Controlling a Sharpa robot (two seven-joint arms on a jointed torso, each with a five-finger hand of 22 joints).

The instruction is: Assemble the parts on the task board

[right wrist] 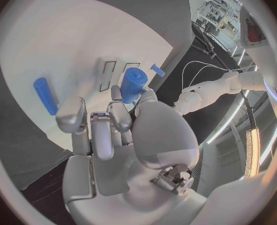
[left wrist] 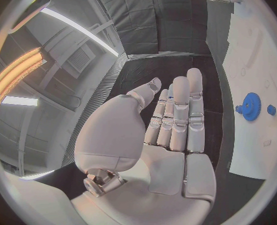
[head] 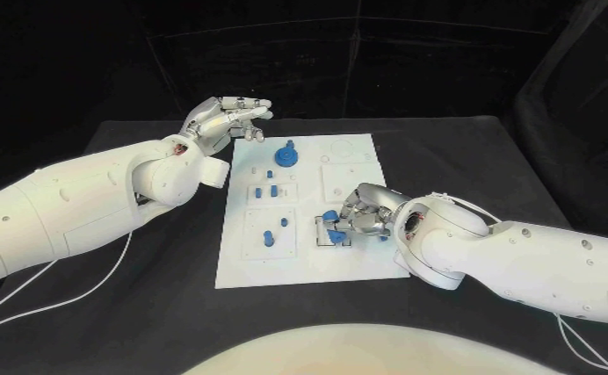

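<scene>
The right hand (head: pixel 358 214) pinches a blue peg (right wrist: pixel 133 84) just over the board (head: pixel 304 261); the left hand (head: pixel 226 120) hovers open, well apart.

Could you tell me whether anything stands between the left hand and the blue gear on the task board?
Nothing visible does. The left hand hovers with fingers apart and empty above the far left corner of the task board; the blue gear stands on the board just beyond its fingertips, with only bare white plate between. The right hand works farther down the board.
</scene>
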